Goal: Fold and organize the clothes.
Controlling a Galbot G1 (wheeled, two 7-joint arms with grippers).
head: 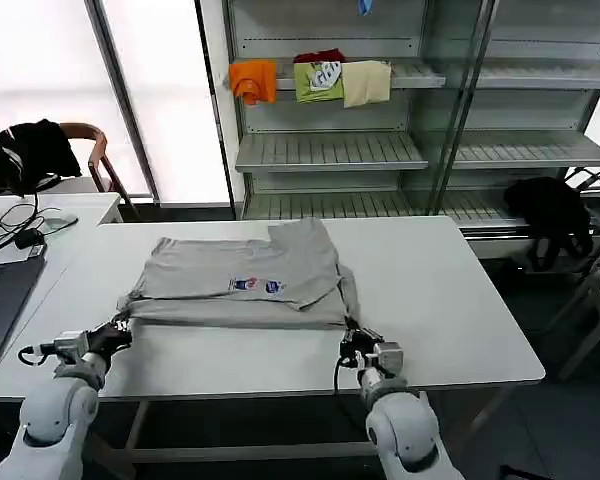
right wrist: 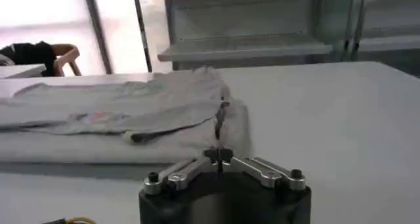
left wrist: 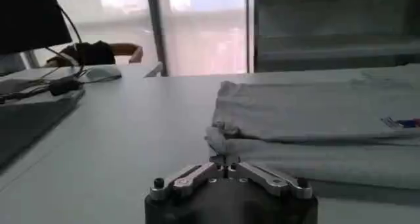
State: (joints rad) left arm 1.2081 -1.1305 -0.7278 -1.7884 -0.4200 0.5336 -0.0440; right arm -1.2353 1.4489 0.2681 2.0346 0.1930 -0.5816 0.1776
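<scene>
Shirt: the light grey short-sleeved shirt with a small multicoloured chest print lies flat, partly folded, on the white table. Its long axis runs from your left to your right, parallel to the near edge of the table.
Landmark: all places below are given relative to this shirt.
Left gripper: your left gripper is at the near left corner of the shirt. In the left wrist view its fingers meet at the tips on a small pinch of the cloth hem, so I judge it is clenched on the shirt.
Right gripper: your right gripper is at the near right corner of the shirt. In the right wrist view its fingertips are pressed together just at the grey fabric edge, so it seems also to be grasping the shirt.
Key relation: the body of the shirt lies away from both grippers, toward the metal shelves. Each arm is at its own corner, equally near.
Next move, as judgement: you probably need to let go of both corners together.
Risk: if one pinch is thin, that corner can slip.
</scene>
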